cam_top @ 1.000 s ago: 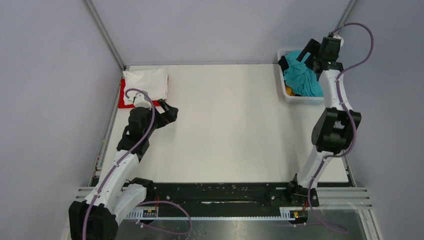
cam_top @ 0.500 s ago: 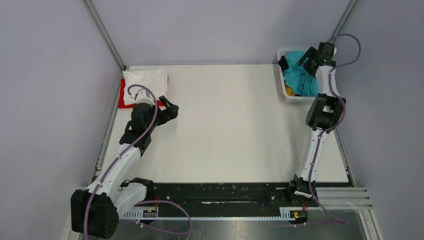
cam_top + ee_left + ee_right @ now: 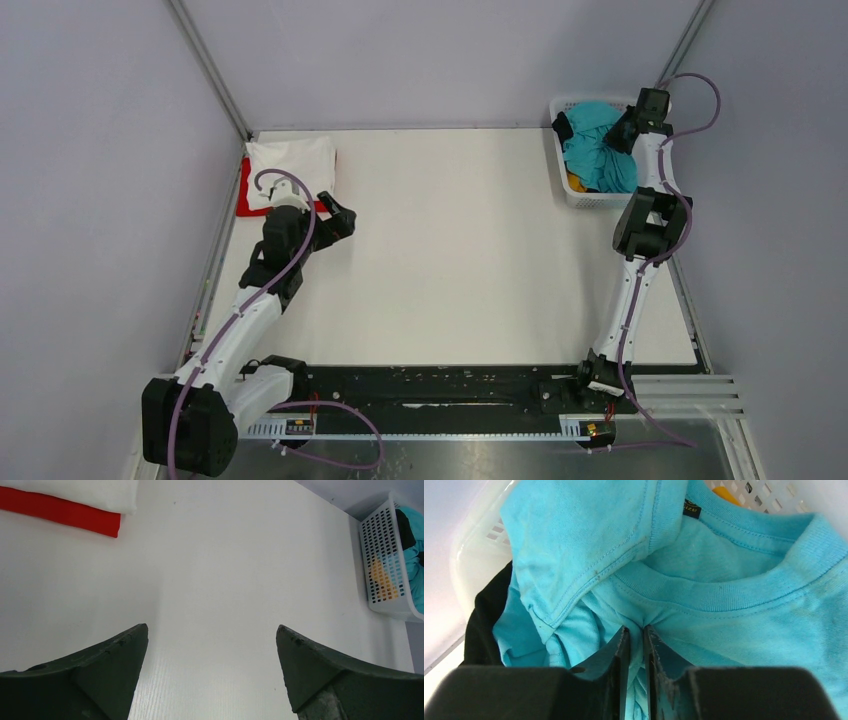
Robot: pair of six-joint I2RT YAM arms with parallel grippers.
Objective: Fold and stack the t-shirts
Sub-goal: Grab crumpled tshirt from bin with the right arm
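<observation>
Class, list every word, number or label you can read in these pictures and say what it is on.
Neck tag at the collar of the teal shirt: dark with yellow lettering, the visible letters read "IZE".
Nothing else is legible; the basket shows no text.

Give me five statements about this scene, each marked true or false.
1. The right hand pinches the teal shirt in the basket. True.
2. The white shirt lies on the red shirt. True.
3. The left hand holds the red shirt. False: it is open and empty, above the table.
4. The basket sits at the table's far left corner. False: it sits at the far right corner.
5. A black shirt is in the basket too. True.
</observation>
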